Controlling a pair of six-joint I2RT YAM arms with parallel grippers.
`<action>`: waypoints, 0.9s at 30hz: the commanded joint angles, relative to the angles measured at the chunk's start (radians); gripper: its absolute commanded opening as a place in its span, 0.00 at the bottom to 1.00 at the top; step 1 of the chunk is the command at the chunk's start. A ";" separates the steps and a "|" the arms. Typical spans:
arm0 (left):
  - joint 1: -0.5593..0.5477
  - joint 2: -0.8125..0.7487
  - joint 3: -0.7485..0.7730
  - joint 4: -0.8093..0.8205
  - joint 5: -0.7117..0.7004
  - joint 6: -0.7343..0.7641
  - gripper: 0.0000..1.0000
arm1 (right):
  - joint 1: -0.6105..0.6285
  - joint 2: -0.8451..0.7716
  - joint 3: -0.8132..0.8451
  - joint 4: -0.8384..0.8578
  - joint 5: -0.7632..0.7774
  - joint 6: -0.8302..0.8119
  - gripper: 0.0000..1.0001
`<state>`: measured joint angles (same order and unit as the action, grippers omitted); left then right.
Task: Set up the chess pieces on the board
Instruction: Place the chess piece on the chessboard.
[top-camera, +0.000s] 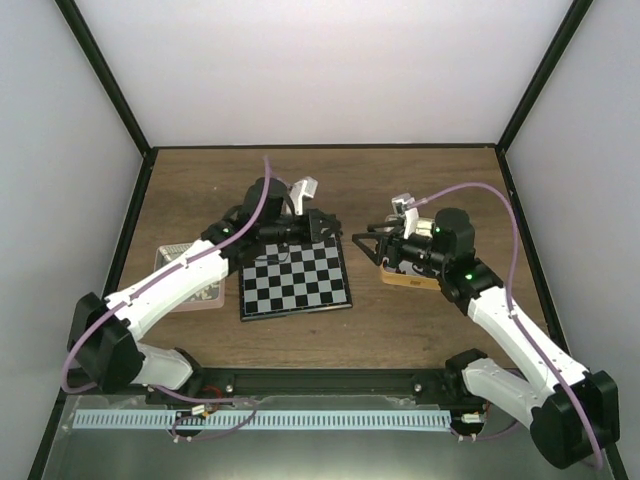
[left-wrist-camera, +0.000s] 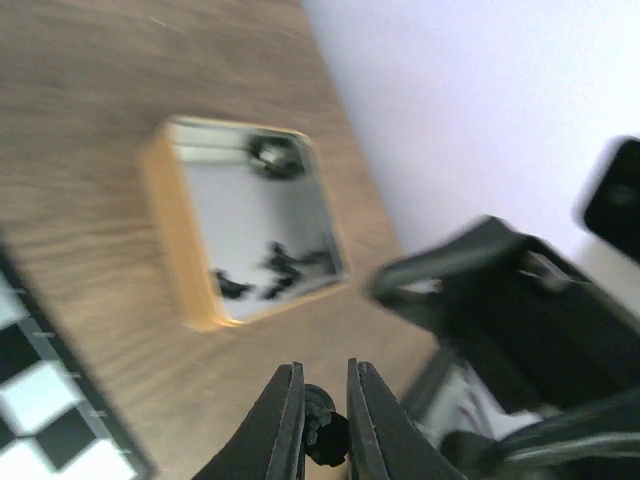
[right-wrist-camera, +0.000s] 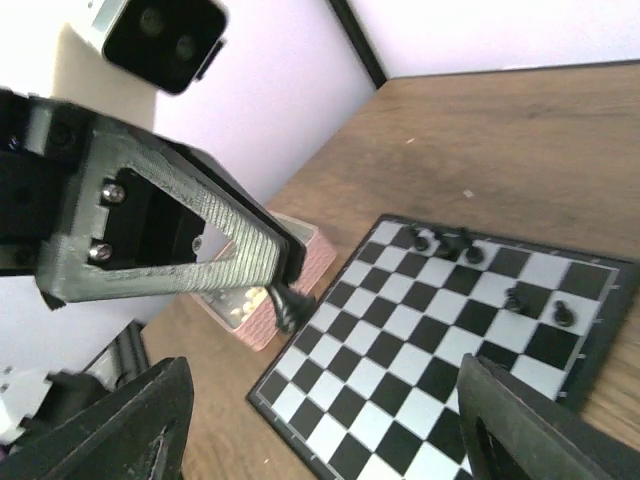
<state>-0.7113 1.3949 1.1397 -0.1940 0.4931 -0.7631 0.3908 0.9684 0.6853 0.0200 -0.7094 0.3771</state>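
**Hazards.** The left claw (left-wrist-camera: 323, 392) and the right claw (right-wrist-camera: 322, 372) stand close together near the far right corner of the board (top-camera: 296, 284). A careless swing by either could bring them into contact.

The held chess piece (left-wrist-camera: 322, 432) is far smaller than the fingers gripping it. It may twist or slip on release and land tilted, or across a line between squares.

Several standing chess pieces (right-wrist-camera: 445, 240) already occupy the rows along one edge of the board. A low approach across them could knock them over.

The left wrist view is blurred, so the height of the left claw above the worktop (top-camera: 420, 180) cannot be judged.

**Claw state.**
- **Left claw:** narrow, with the jaws nearly together, clamped on the one dark piece. The piece sits between the fingers just behind the tips. In the left wrist view the claw hangs over bare wood between the board corner and the tin (left-wrist-camera: 170, 240).
- **Right claw:** spread wide, with nothing between its fingers and touching nothing visible. It is positioned by the tin, where loose pieces (left-wrist-camera: 285, 265) lie on the bottom.

A pink tray (top-camera: 200, 300) sits just left of the board, partly under the left arm.
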 joint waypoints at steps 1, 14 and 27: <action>0.020 -0.050 0.007 -0.180 -0.391 0.177 0.04 | 0.006 -0.061 0.050 -0.093 0.229 0.038 0.74; 0.228 -0.013 -0.222 -0.101 -0.755 0.221 0.04 | 0.007 -0.059 0.013 -0.173 0.445 0.154 0.73; 0.366 0.249 -0.205 0.057 -0.763 0.200 0.04 | 0.007 0.016 -0.016 -0.118 0.453 0.162 0.73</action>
<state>-0.3584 1.5909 0.9108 -0.2146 -0.2420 -0.5480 0.3908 0.9661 0.6712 -0.1272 -0.2825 0.5404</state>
